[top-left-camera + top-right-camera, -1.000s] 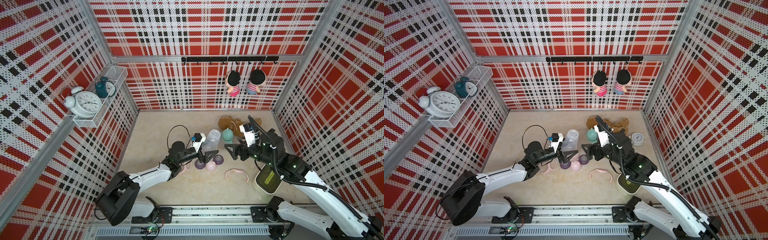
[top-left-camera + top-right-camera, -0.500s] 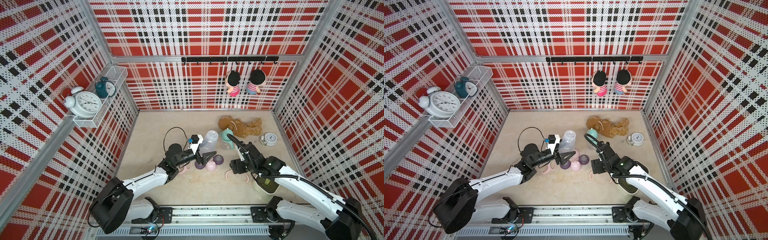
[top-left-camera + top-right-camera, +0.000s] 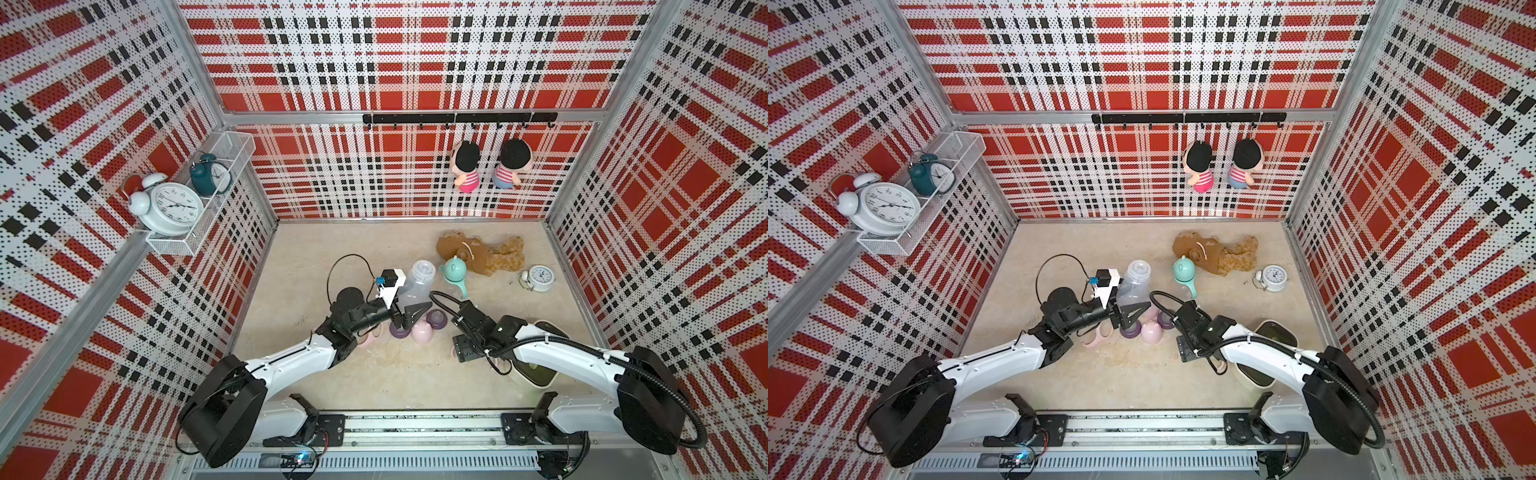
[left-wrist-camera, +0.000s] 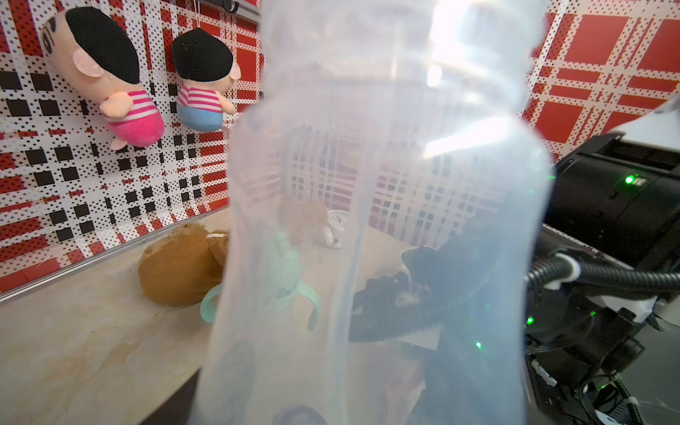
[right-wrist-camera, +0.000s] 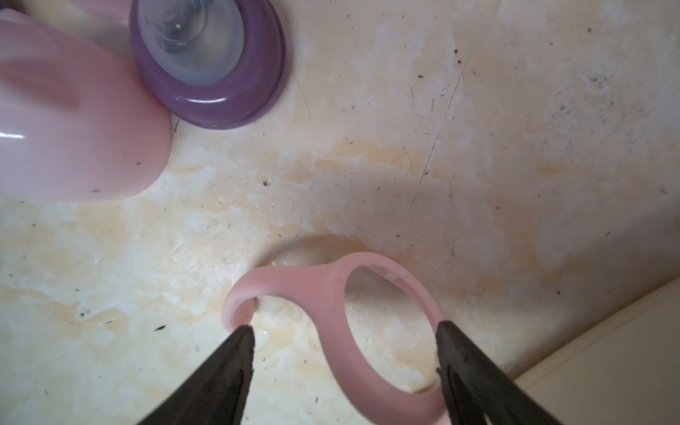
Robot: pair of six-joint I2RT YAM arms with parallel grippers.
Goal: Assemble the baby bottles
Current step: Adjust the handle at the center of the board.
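The left hand (image 3: 409, 309) is closed on the lower body of the clear bottle (image 3: 417, 280), holding it upright near the middle of the bench (image 3: 353, 374) with the threaded neck bare. The right hand (image 5: 343, 327) is down over a pink handle ring (image 5: 305, 276) that lies between the middle and the edge nearest the arms' bases. Its jaws stand apart on either side of the ring, and I cannot tell whether the tips press on it yet.

The ring looks light, thin and fairly stiff, so it would likely skid or flip if only one finger met it. The round collar part seems the better place to grip it, since the curved arm tapers and could spring out.

The bottle's wall looks smooth and thin, likely slippery and a little yielding. The low grip suits it and leaves the neck free for the ring.

A purple teat collar (image 5: 220, 106) and a pink cap (image 5: 73, 128) wait just beside each other, near the ring.
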